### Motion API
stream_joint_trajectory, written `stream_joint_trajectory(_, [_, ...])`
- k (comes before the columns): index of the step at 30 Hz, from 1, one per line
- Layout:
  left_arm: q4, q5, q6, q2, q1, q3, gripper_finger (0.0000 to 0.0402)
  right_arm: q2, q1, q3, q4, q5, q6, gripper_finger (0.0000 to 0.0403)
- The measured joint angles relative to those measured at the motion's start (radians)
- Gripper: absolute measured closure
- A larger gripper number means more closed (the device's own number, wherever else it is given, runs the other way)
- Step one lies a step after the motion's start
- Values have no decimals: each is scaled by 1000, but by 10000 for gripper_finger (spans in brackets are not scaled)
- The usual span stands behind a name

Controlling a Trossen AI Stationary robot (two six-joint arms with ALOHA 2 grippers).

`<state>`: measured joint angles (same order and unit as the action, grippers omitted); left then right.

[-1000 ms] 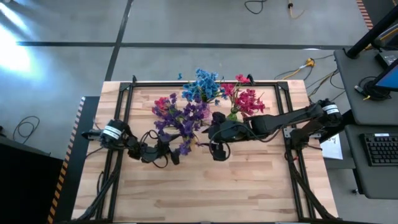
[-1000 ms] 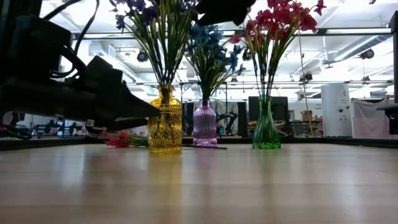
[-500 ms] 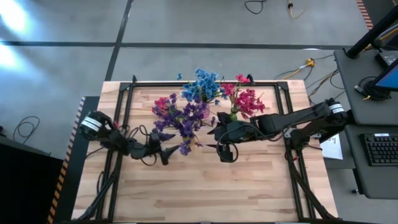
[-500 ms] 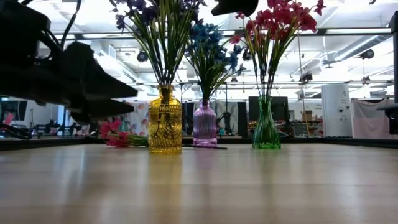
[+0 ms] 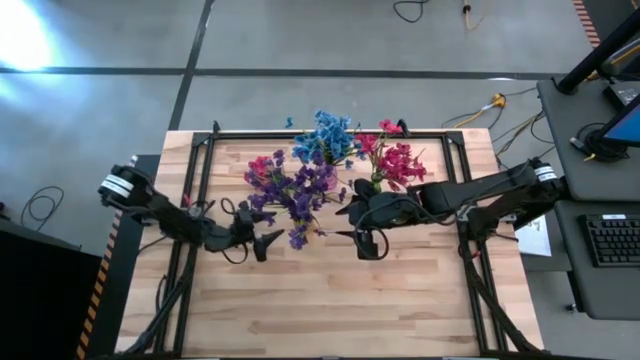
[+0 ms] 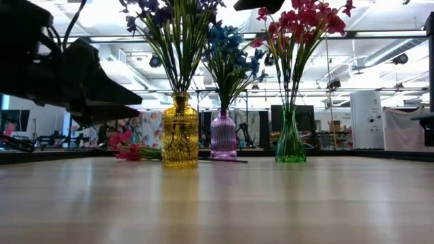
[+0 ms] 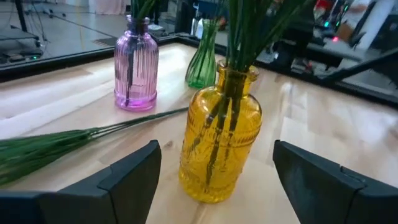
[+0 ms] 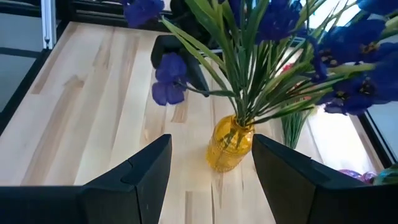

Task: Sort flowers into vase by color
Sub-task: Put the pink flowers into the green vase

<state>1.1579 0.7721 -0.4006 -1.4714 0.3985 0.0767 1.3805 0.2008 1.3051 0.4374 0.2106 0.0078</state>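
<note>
Beside the yellow vase, the left gripper hangs open and empty; a red-pink sprig lies beyond it, best grasped low on its stem.

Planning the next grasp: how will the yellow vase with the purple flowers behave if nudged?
The yellow vase looks like ribbed glass, so probably rigid, slick and breakable. Its tall purple flowers spread well above a narrow neck, so it seems top-heavy and apt to tip. It stands upright on smooth wood, so it may slide first.
</note>
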Motion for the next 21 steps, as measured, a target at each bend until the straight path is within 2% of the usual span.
stream_joint_trajectory(7, [-423,-19,7,99,-4,125,107,-8,0,0,3,0,5,186])
stream_joint_trajectory(12, [-891,-35,-12,173,-12,278,107,-8,0,0,8,0,7,186])
stream_joint_trajectory(16, [-1293,0,-13,193,-24,419,107,-8,0,0,14,0,8,186])
stream_joint_trajectory(19, [-1396,68,15,186,-28,467,107,-8,0,0,16,0,8,186])
stream_joint_trajectory(21, [-1402,94,66,182,-37,467,107,-8,0,0,18,0,8,186])
